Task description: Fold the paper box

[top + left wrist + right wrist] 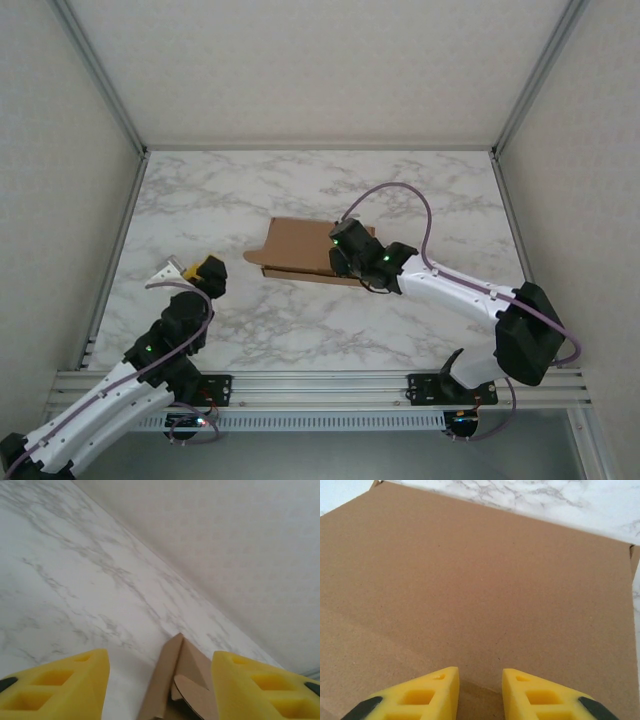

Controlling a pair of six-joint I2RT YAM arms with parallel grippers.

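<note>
On the surface [200, 200], mid-way back, lies the paper box [300, 248]: flat, light, stiff-ish card (prob. creases easily). R jaws hover narrowly parted over its top panel, pinching nothing. L jaws are spread, empty, near its left tip. Best grip: flap edges.

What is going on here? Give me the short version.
Two robot arms are working on a brown paper box lying in the middle of the marble table. The right gripper is down over the box's right part. Its fingers are a little apart above the broad plain panel and grip nothing. The left gripper is open at the box's left end, with a pointed flap showing between its fingers. It is not touching the cardboard.
</note>
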